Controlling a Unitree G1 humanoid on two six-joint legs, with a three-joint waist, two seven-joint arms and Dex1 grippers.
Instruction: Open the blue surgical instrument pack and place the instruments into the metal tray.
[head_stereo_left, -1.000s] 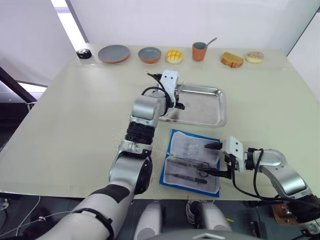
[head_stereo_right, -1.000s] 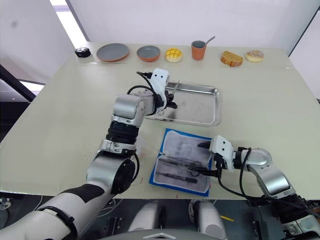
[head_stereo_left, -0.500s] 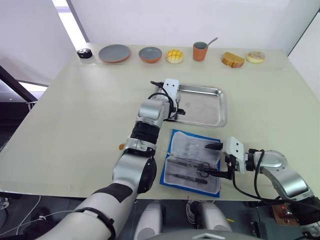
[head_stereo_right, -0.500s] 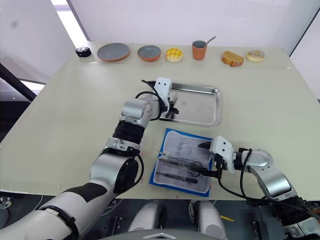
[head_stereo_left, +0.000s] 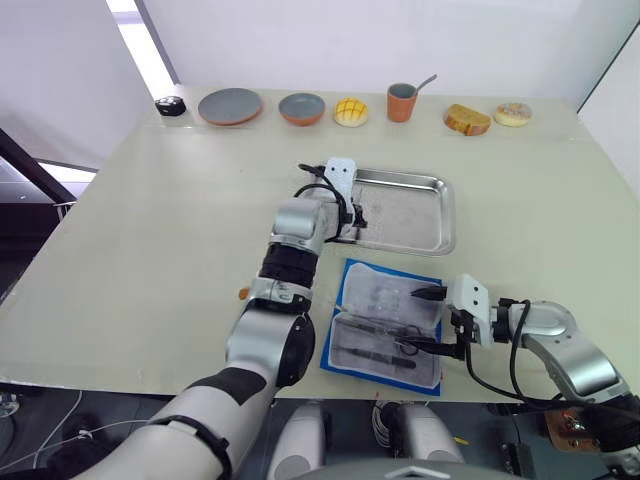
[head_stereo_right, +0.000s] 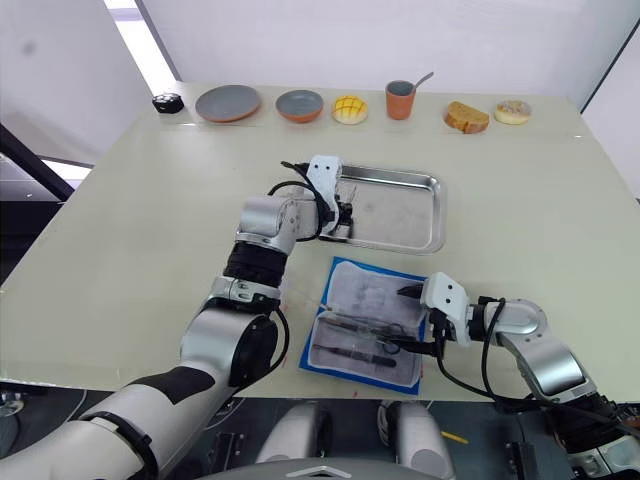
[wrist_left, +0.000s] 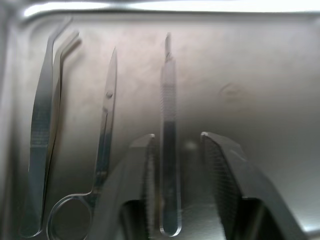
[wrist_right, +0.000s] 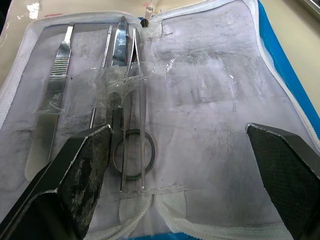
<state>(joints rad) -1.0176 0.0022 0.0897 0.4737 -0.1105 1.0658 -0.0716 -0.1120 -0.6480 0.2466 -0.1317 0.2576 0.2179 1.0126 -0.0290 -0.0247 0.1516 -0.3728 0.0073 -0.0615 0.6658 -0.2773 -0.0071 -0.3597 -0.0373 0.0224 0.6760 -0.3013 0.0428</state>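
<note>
The blue surgical instrument pack (head_stereo_left: 388, 270) lies open near the table's front edge, pale lining up. Several instruments (wrist_right: 122, 100) still sit under clear straps in its front half. My right gripper (head_stereo_left: 412, 320) hovers open at the pack's right edge, its fingers (wrist_right: 85, 165) spread wide over the lining. Behind the pack is the metal tray (head_stereo_left: 415, 215). My left gripper (head_stereo_left: 352, 213) is low over the tray's left end, open, its fingers (wrist_left: 145, 165) straddling a slim scalpel handle (wrist_left: 169, 125) lying on the tray floor. Scissors (wrist_left: 102, 145) and bent tweezers (wrist_left: 42, 125) lie beside it.
Along the table's far edge stand a small black object (head_stereo_left: 169, 106), two grey plates (head_stereo_left: 230, 105), a yellow bun (head_stereo_left: 350, 111), an orange cup with a spoon (head_stereo_left: 401, 102), a bread piece (head_stereo_left: 465, 120) and a doughnut (head_stereo_left: 513, 113).
My left gripper has come down from above the tray's left rim to just over the tray floor. The right gripper and the pack have stayed put.
</note>
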